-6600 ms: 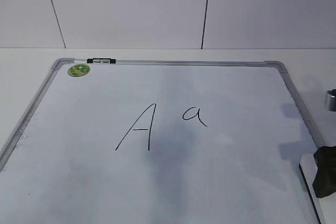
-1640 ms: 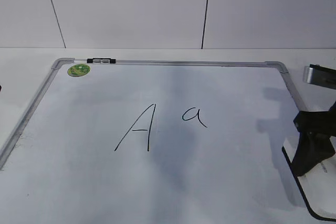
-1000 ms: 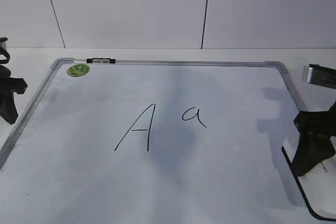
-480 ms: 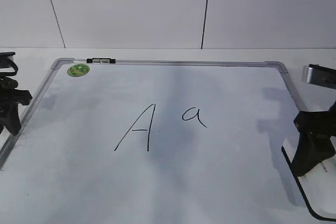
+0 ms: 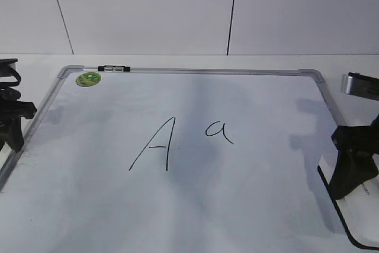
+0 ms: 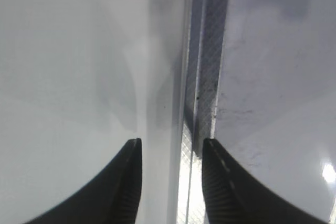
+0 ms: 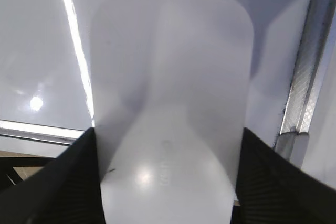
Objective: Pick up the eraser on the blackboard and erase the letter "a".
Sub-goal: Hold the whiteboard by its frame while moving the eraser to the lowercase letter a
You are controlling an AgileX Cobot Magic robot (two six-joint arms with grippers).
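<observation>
The blackboard is a white board with a silver frame lying flat. The small letter "a" is written near its middle, right of a taller capital "A". The eraser, white with a black underside, is at the board's right front edge. My right gripper is shut on it. In the right wrist view the eraser fills the gap between the jaws. My left gripper is open and empty over the board's left frame; its jaws straddle the frame.
A green round sticker and a small black-and-silver clip sit at the board's far left corner. A white panelled wall stands behind the table. The board's right frame runs beside the eraser.
The right gripper moved left and toward the wall with the eraser, then held still. The left gripper entered from the left and settled over the board's left frame.
</observation>
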